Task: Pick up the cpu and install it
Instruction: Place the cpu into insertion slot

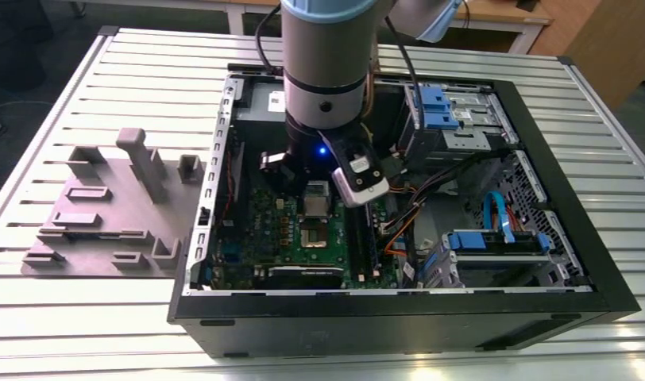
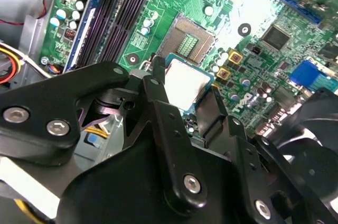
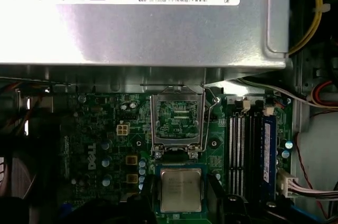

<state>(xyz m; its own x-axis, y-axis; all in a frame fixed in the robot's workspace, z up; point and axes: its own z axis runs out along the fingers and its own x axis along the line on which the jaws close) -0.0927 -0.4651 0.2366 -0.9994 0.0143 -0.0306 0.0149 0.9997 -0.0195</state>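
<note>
A slatted metal surface (image 1: 619, 143) carries an open computer case (image 1: 407, 305) lying on its side, with a grey plastic tray (image 1: 100, 214) of raised blocks beside it on the exterior view's left. A robot arm (image 1: 325, 71) reaches down into the case from the far side, over the green motherboard (image 1: 269, 218). In the first wrist view, the silvery box of the power supply (image 3: 142, 28) sits along the far edge of the board, and the socket's open metal frame (image 3: 178, 121) lies just in front of it. In the second wrist view the socket shows its bare contacts, with no chip in it.

The black claw (image 2: 185, 89) is closed on the cpu (image 2: 182, 81). Its fingers (image 2: 153, 92) press against two opposite edges of the small square chip, whose pale metal top faces up. In the first wrist view the cpu hangs over the socket and hides it, roughly square to the frame. The exterior view shows the cpu (image 1: 318, 198) low inside the case, just under the arm's blue light.

Judged from this, the pick-up is done: the chip is off its resting place and inside the case. The install is not. The cpu is not yet seated, and the socket's frame is not closed over it.
</note>
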